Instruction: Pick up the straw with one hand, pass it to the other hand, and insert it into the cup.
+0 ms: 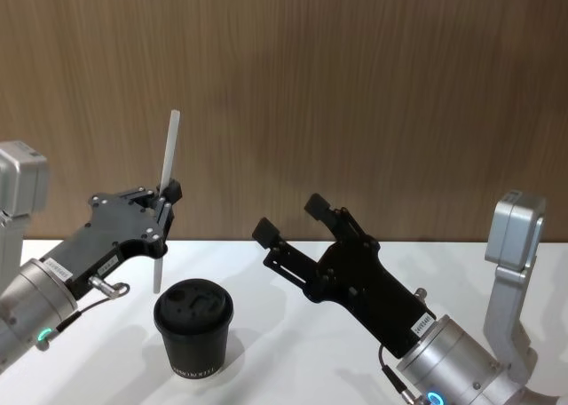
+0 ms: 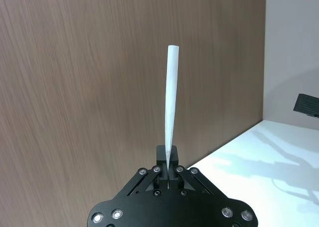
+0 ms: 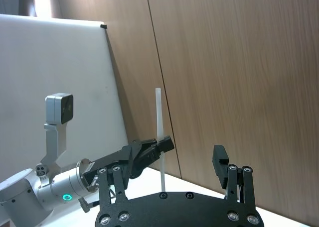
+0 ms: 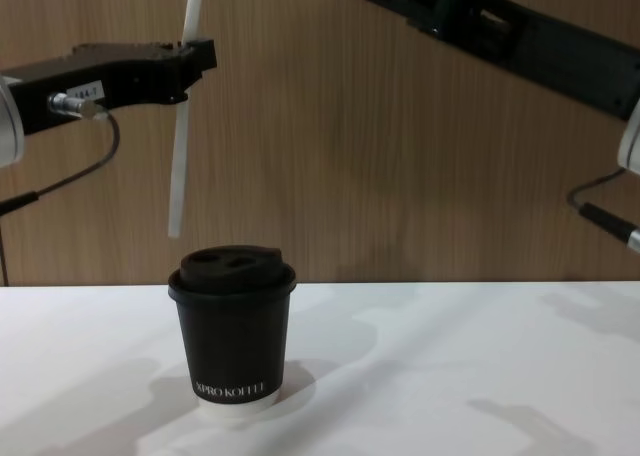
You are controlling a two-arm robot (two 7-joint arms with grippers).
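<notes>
Matt white plastic straw (image 1: 169, 156), black paper cup (image 4: 233, 346) (matt plastic lid (image 4: 235, 266)), wood-grain wall (image 1: 355, 85)

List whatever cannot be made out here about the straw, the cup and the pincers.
- Chest view: the straw's top end is cut off by the upper edge.
- Left wrist view: its lower part is hidden behind the left pincer's own body.
- Head view: that pincer covers the stretch of straw it clamps.
- Head view: the straw hole in the cup's lid is too dark and small to find.
</notes>
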